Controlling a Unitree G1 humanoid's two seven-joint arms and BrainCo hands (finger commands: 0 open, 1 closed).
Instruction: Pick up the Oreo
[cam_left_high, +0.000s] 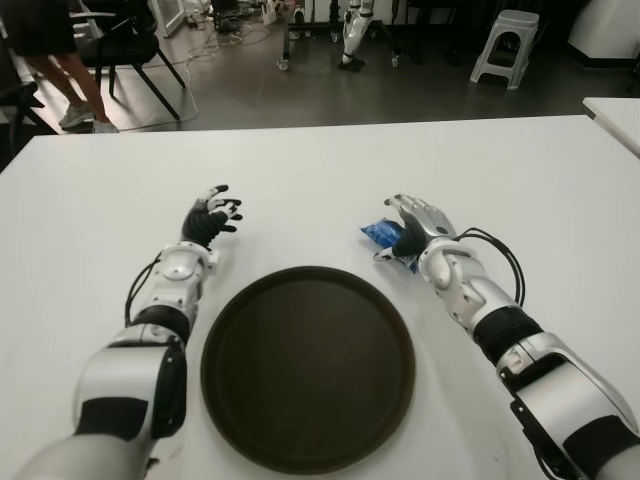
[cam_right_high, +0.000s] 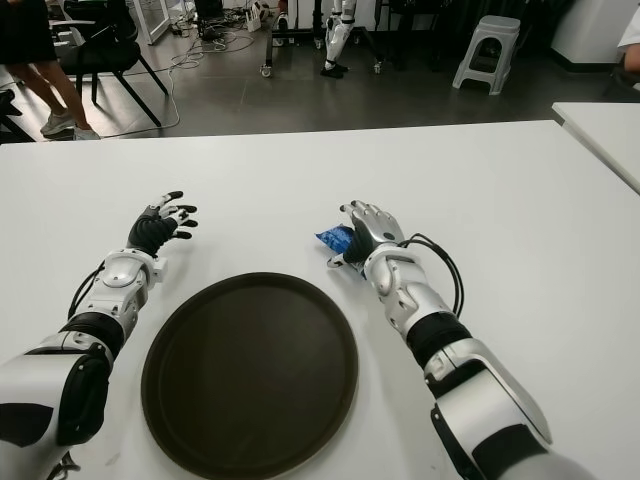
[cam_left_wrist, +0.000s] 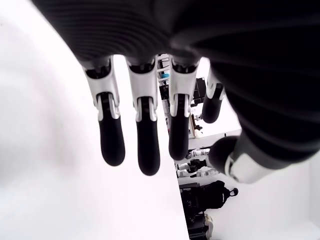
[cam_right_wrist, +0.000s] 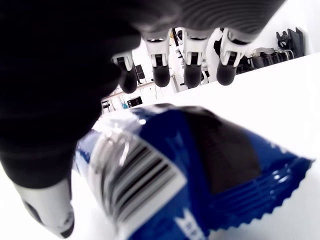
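White table (cam_left_high: 320, 170), wide, bare toward the far edge. Round dark brown tray (cam_left_high: 308, 368), near centre, between the two forearms.

Oreo (cam_left_high: 385, 235), blue foil packet, flat on the table just beyond the tray's far right rim; barcode panel and crimped end plain in the right wrist view (cam_right_wrist: 190, 175).

Right hand (cam_left_high: 420, 222), directly over the packet and covering its right part. Fingers (cam_right_wrist: 192, 70) extended above and past the wrapper, thumb down beside it, not closed round it; contact with the wrapper not clear; packet not lifted.

Left hand (cam_left_high: 212, 217), left of the tray's far rim, well apart from the packet. Fingers (cam_left_wrist: 142, 145) straight and slightly spread, released, holding nothing; whether touching the tabletop, not determinable.

Beyond the table, far side: dark floor, grey plastic stool (cam_left_high: 505, 45) at far right, black chair (cam_left_high: 125, 45) at far left, legs of a person (cam_left_high: 70, 75) beside it. Corner of a second white table (cam_left_high: 615, 115) at the right edge.
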